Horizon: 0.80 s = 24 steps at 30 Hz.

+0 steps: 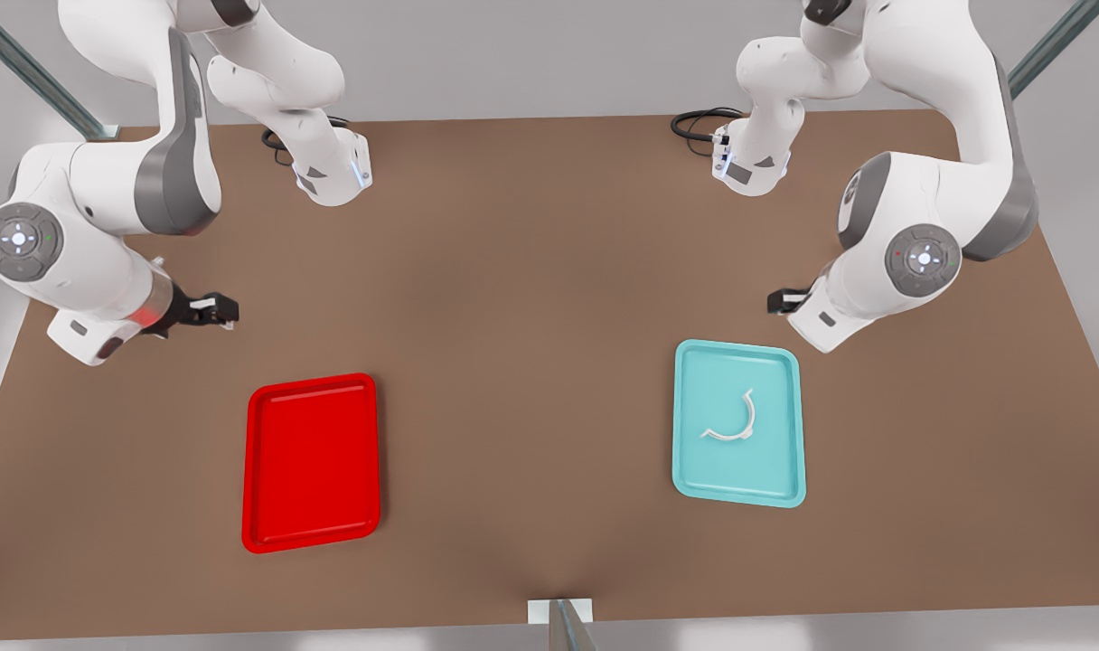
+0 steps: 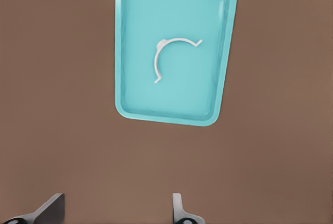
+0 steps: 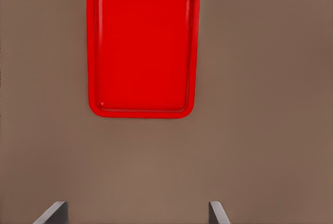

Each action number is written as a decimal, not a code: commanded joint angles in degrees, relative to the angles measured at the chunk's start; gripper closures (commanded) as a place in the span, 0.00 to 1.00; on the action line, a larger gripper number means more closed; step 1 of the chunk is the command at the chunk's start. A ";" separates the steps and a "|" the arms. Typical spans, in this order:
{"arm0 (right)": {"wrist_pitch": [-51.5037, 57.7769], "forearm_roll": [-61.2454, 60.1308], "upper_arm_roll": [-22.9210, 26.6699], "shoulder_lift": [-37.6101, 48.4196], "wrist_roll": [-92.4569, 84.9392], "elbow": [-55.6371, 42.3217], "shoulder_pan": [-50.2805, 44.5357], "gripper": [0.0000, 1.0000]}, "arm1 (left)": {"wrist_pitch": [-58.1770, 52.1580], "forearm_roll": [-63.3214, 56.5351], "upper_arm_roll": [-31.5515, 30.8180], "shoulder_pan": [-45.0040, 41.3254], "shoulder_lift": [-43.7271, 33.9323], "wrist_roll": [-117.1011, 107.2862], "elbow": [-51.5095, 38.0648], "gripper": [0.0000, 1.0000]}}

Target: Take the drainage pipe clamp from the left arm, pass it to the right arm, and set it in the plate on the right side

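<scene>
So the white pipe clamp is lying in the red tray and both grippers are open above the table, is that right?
Not quite. The drainage pipe clamp lies in the cyan tray, as the front view and left wrist view show; the red plate holds nothing. The left gripper and right gripper are open above the table, as you said.

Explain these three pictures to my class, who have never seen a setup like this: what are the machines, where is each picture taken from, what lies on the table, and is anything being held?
These are simulator renders of two white jointed robot arms over a brown table. The front view looks across the whole scene from off the arms. The other two come from cameras on the wrists.

The left end effector, on the front view's right, is open and looks at a light cyan tray. In that tray lies the drainage pipe clamp, a small white half-ring.

The right end effector, on the front view's left, is open and looks at the red plate, seen at.

Nothing is held; both arms hang above the table.
</scene>
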State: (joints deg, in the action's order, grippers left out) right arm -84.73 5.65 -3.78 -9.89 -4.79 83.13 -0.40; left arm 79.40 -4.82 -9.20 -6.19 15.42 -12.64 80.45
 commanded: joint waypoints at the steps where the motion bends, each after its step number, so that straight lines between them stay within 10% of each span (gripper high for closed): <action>1: -3.51 -0.99 0.00 0.05 -0.66 0.11 0.05 0.00 | 2.78 0.34 0.14 0.04 0.04 -5.90 -0.03 0.00; 9: -3.08 -0.90 -0.17 -0.39 -1.10 0.11 -0.39 0.00 | 35.55 2.45 1.02 2.50 22.72 -5.72 1.11 0.00; 24: -2.37 -0.90 -0.35 -0.57 -0.57 1.16 -0.74 0.00 | 50.41 3.24 1.02 5.31 25.97 -4.32 14.12 0.10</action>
State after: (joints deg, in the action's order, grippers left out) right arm -87.20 4.78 -4.13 -10.52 -5.34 84.28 -1.15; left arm 126.24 -1.53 -8.17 -0.89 41.45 -16.02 94.35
